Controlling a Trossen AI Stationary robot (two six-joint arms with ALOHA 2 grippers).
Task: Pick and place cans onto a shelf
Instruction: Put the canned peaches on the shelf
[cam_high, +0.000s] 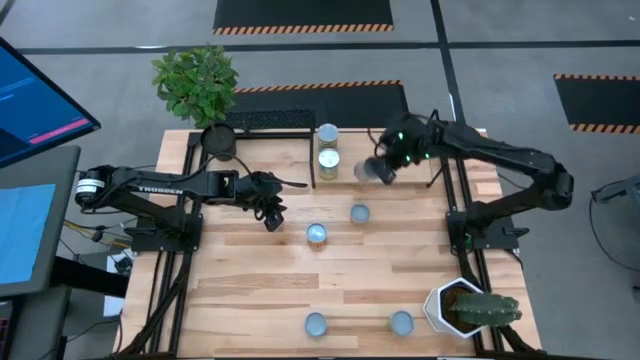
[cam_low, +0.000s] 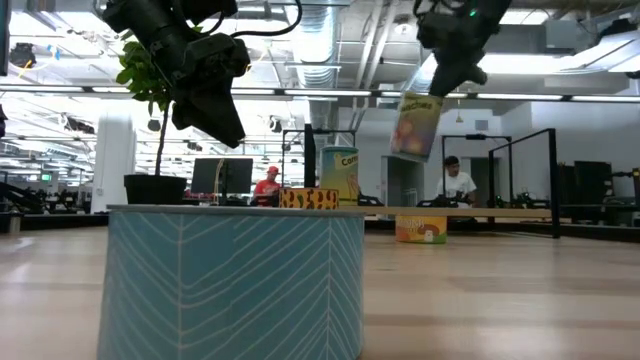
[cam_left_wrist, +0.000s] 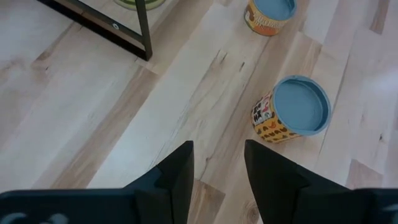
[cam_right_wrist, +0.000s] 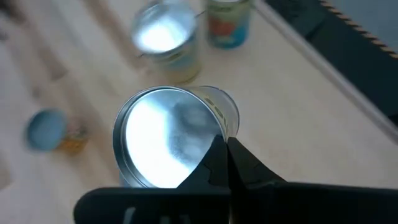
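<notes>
Our right gripper (cam_right_wrist: 221, 144) fingers grasp a silver-topped, yellow-labelled can (cam_right_wrist: 171, 134), label unreadable; left gripper (cam_left_wrist: 217, 162) fingers hang released above the worktop (cam_left_wrist: 93, 118).

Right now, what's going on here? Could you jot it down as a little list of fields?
Right gripper: holding a silver-topped can in the air, tilted, near the shelf
Left gripper: open, empty, above the table
Cans by the shelf: two
Cans loose on the table: four
Other things: leafy plant in a black pot, cactus in a white pot
</notes>
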